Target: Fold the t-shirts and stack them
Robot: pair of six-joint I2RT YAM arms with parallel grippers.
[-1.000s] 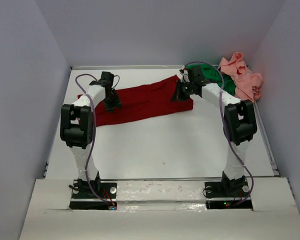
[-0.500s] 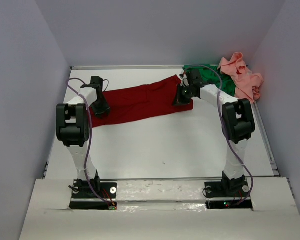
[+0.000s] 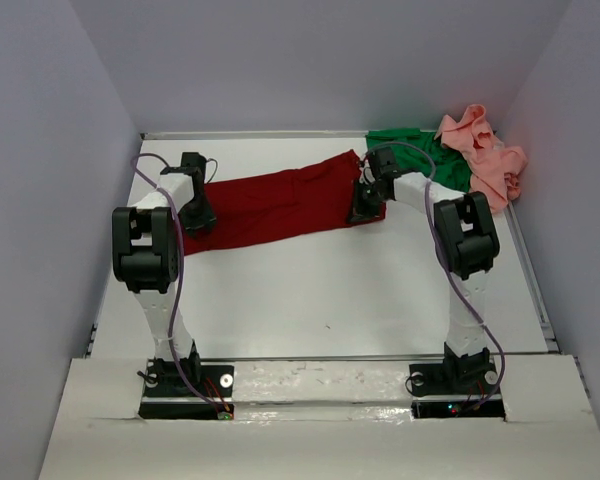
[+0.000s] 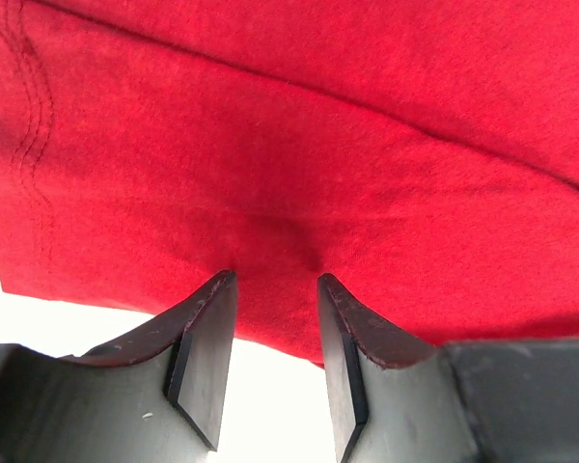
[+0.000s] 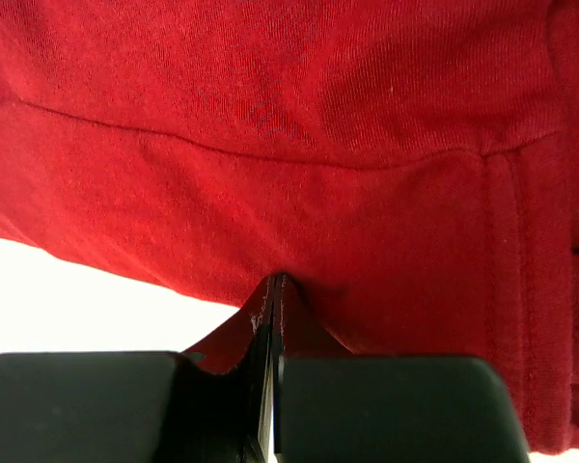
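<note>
**Item 1: dark red t-shirt (image 3: 280, 205).** It lies as a long band across the desk (image 3: 330, 290), its right end further from you than its left. It is your landmark for all entries below.

**Item 2: left claw (image 4: 275, 280).** It sits at the shirt's left end, on the near hem. The jaws are released and stand apart, tips pressed on the cloth, with a small pucker between them.

**Item 3: right claw (image 5: 275, 280).** It sits at the shirt's right end, also on the near hem. It is clenched, with a pinch of red cloth tented up into it.

**Item 4: green t-shirt (image 3: 420, 150) and salmon pink t-shirt (image 3: 485, 155).** Both are heaped just past the red shirt's right end and are not yet folded.

**Step in hand, as judged:** you are taking hold of both ends of the first shirt for a fold.

**Next move:** clench the left claw on the hem. Then lift both ends evenly so the band does not twist.
</note>
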